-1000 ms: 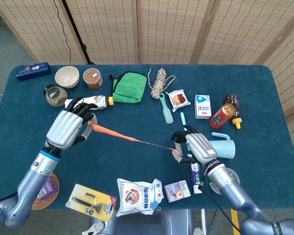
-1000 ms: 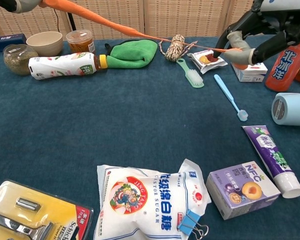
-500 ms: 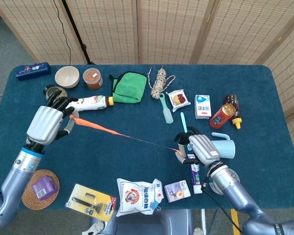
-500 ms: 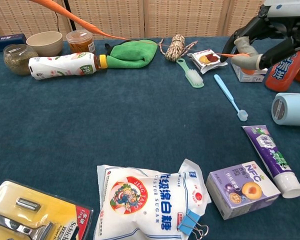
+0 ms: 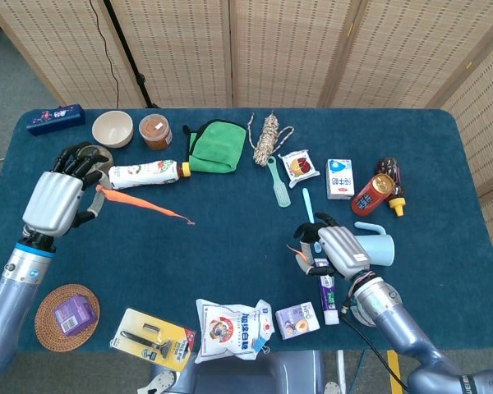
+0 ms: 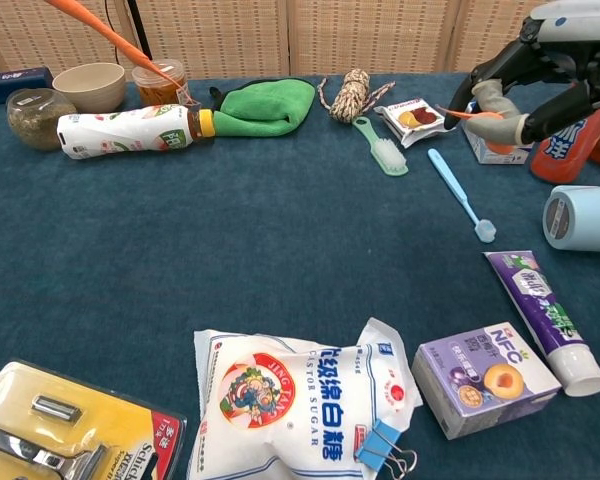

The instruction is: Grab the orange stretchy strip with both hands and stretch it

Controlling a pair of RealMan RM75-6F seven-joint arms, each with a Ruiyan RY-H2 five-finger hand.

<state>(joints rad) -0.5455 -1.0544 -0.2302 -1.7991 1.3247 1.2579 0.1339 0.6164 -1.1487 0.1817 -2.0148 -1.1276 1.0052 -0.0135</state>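
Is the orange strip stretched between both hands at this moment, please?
No, the orange strip hangs slack from the left hand only.

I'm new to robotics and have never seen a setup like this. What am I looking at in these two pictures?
This is a robot with two arms, each ending in a human-like hand. Both pictures come from its own cameras: the head view looks down on the table, and the chest view looks across it from low down.

Household things lie on the blue cloth, among them a green towel, a bowl, a toothbrush and a bag of sugar.

The left hand holds one end of an orange stretchy strip, and the other end hangs free. A short orange bit shows at the fingers of the right hand. I cannot tell whether they grip it.
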